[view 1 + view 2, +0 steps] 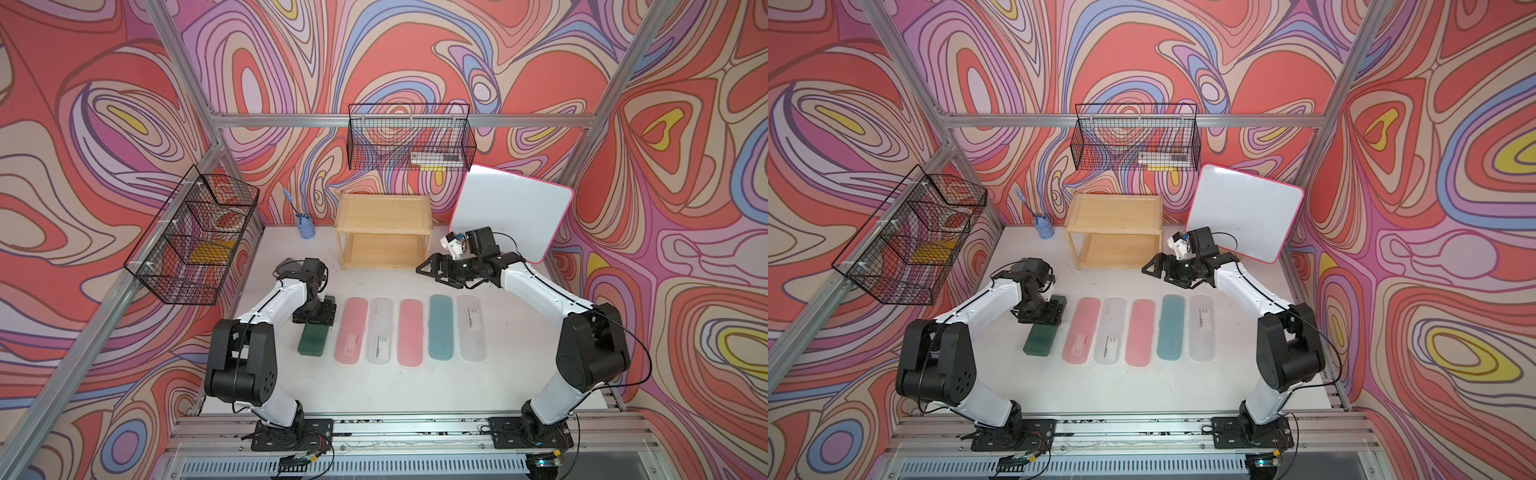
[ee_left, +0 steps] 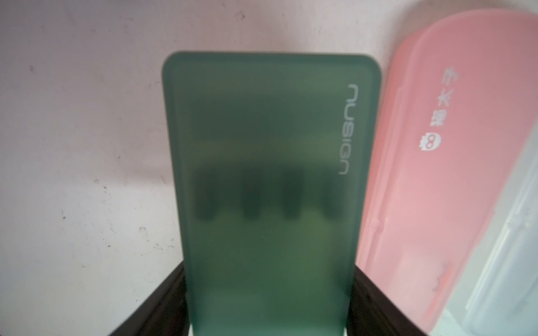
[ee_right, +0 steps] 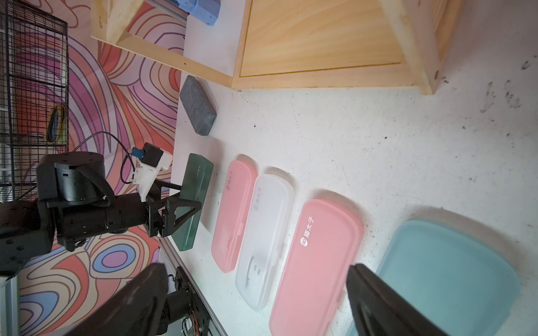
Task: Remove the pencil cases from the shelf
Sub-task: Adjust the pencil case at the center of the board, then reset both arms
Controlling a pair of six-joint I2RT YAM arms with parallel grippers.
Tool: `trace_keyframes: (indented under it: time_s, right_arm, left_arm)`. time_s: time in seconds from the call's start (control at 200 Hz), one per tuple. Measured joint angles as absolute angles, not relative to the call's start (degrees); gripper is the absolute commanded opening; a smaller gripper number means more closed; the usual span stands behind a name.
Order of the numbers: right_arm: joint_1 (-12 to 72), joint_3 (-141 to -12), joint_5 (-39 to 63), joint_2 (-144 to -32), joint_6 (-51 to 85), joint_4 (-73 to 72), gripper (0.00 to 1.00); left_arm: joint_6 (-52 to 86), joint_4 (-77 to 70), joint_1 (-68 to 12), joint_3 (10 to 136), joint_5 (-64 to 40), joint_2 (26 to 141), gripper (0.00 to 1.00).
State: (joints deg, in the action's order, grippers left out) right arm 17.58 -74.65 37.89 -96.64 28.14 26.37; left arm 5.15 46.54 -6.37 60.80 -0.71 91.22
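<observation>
The dark green case (image 1: pixel 312 341) is just above the left part of the desk (image 1: pixel 415 390), off the shelf (image 1: pixel 384 230). The left gripper (image 1: pixel 316 319) holds it by its long sides. The right gripper (image 1: pixel 430 272) is spread, empty. The case looks light, stiff, slippery: hold it across the width.

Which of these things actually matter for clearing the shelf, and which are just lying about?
Part of the job: wooden shelf; dark green case; pink cases; clear cases; teal case, all in a row on or just above the table.

Just lying about: grey pouch; whiteboard; blue pen holder; wire baskets.
</observation>
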Motion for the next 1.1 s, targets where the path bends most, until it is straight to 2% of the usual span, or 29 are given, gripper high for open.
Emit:
trace_keyframes:
  time_s: [0.14,0.466,0.566,0.726,0.946,1.101]
  right_arm:
    - [17.58,-74.43,37.85,-96.64,28.10,26.37,0.98]
    - [17.58,-73.47,34.74,-95.31,26.89,26.85,0.98]
    - [17.58,-73.47,27.18,-92.16,24.27,28.18,0.98]
    - [14.96,-73.12,11.79,-86.91,20.47,26.33,0.98]
    - [10.20,-65.58,-2.90,-84.75,15.11,15.46,0.98]
    - [9.32,-60.51,-10.70,-85.25,11.07,8.34,0.98]
  left_arm:
    - [5.91,45.80,-6.22,61.08,-0.19,92.23,0.99]
    - [9.52,42.33,-6.00,61.23,3.60,88.47,0.99]
    - [10.33,35.90,-6.00,60.01,8.45,83.50,0.99]
    - [7.86,16.34,-5.78,50.70,14.59,78.50,0.99]
    - [4.47,-6.15,-4.49,40.60,18.04,85.86,0.99]
    - [3.88,-15.00,-3.60,38.06,17.72,90.26,0.99]
